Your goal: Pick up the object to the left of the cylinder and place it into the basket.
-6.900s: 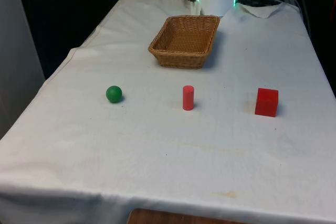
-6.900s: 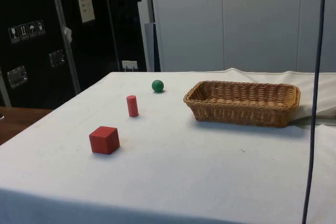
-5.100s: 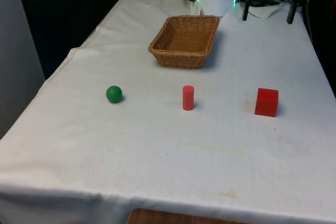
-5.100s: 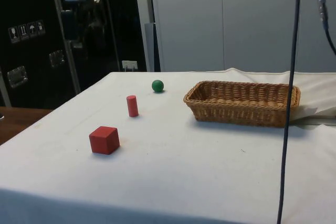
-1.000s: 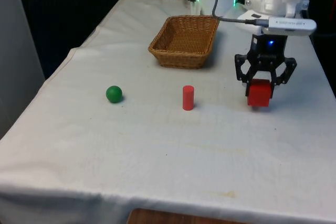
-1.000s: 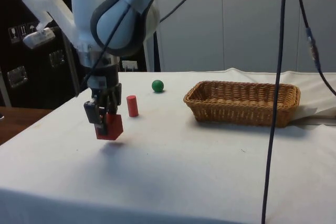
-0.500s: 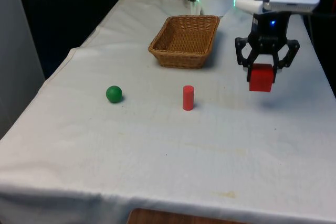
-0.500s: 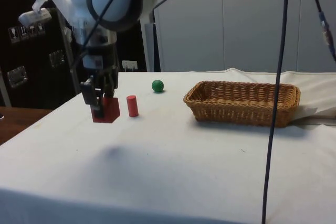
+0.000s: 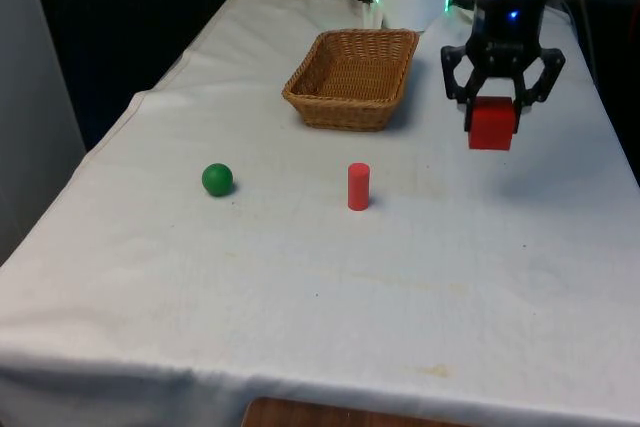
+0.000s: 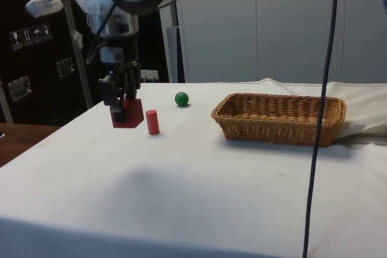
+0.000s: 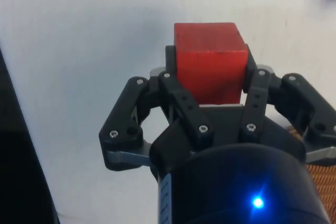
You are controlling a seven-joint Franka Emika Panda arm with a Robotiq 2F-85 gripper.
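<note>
My gripper (image 9: 492,115) is shut on the red cube (image 9: 491,127) and holds it in the air above the cloth, on the front view's right. The wrist view has the cube (image 11: 210,51) clamped between the two black fingers (image 11: 171,72). A red cylinder (image 9: 358,187) stands upright mid-table, and a green ball (image 9: 217,179) lies to the front view's left of it. The wicker basket (image 9: 345,113) sits farther back, left of the gripper in the front view. In the side view the cube (image 10: 131,115) hangs just beside the cylinder (image 10: 152,122), with the gripper (image 10: 123,108) around it.
The basket (image 10: 278,130) has nothing in it as far as I can see. A dark cable (image 10: 320,113) hangs down in front of the side view. The table's right edge in the front view runs close by the gripper.
The gripper has lifted the red cube higher off the cloth and carried it a little towards the far end of the table. Cylinder, ball and basket have stayed put.
</note>
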